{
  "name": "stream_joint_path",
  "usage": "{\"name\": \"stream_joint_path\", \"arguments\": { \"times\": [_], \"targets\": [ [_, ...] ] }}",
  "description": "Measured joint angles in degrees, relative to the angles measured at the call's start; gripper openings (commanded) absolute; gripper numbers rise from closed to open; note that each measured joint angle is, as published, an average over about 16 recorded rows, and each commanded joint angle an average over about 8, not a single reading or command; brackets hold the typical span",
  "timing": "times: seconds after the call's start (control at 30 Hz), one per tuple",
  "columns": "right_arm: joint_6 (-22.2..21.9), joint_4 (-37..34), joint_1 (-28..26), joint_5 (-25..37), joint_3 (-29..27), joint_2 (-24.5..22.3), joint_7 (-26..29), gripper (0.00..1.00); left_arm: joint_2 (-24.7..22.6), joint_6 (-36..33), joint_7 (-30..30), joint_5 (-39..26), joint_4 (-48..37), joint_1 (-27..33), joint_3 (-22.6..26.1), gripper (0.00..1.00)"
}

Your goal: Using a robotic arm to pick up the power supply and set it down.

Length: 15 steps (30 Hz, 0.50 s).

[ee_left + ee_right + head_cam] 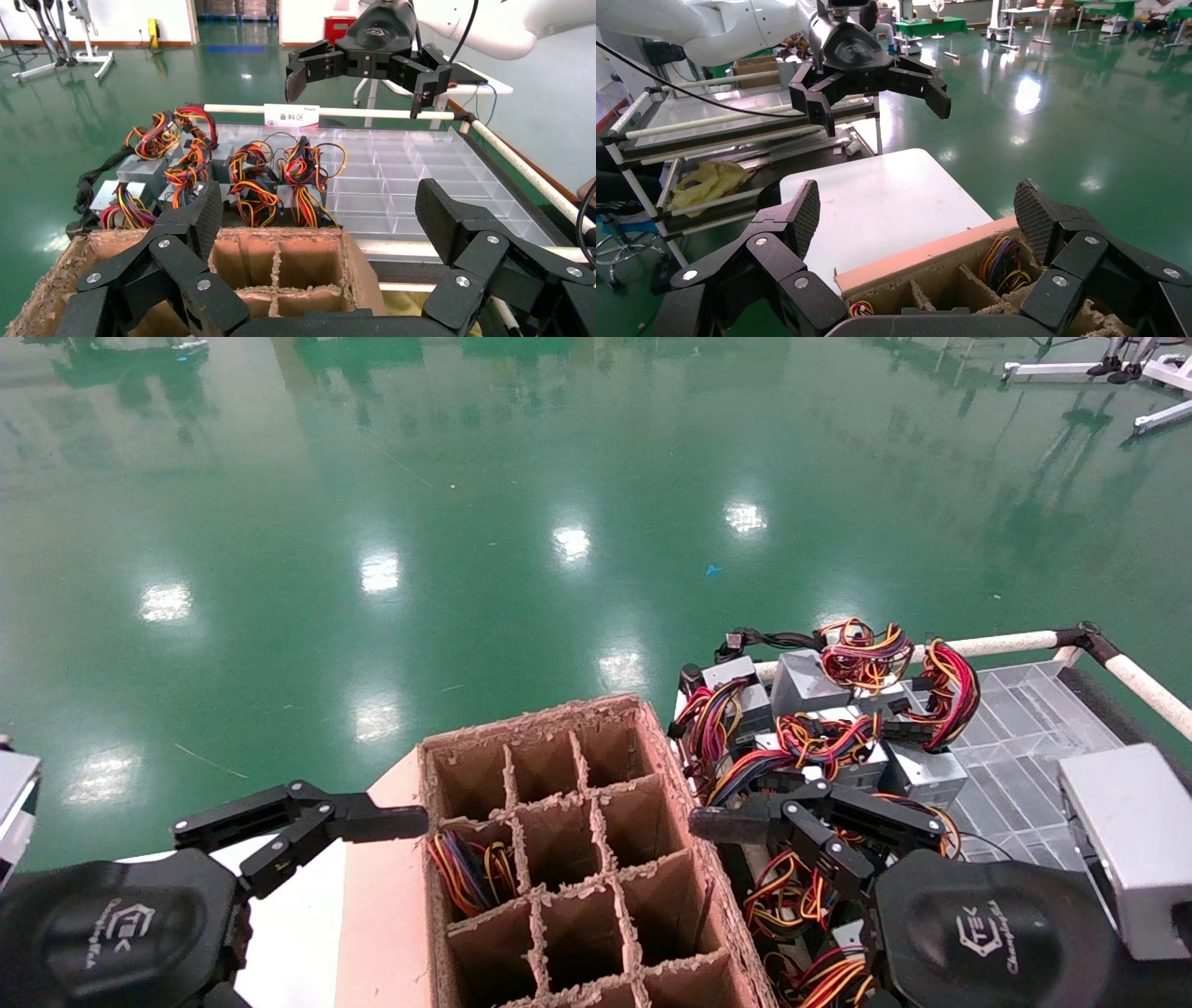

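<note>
Several power supplies, small grey boxes with red, orange and yellow wire bundles, lie piled on a clear tray at the right. My right gripper hangs open just above the near side of that pile, pointing left, holding nothing; one finger shows in the head view. My left gripper is open and empty too. It points right, and its finger reaches the left edge of the divided cardboard box. A wire bundle fills one left cell of that box.
The cardboard box stands on a white table between the two arms. A white padded rail borders the tray's far and right sides. A grey box rides on my right forearm. Green floor lies beyond.
</note>
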<state>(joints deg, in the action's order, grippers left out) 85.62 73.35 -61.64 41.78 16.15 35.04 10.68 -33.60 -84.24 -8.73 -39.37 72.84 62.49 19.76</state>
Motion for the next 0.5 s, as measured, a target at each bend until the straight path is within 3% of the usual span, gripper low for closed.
{"name": "stream_joint_path", "arguments": {
  "times": [0.5],
  "targets": [
    [0.0,0.0,0.0,0.0,0.0,0.0,0.0,1.00,0.0,0.0,0.0,0.0,0.0,0.0,0.0,1.00]
  ]
}}
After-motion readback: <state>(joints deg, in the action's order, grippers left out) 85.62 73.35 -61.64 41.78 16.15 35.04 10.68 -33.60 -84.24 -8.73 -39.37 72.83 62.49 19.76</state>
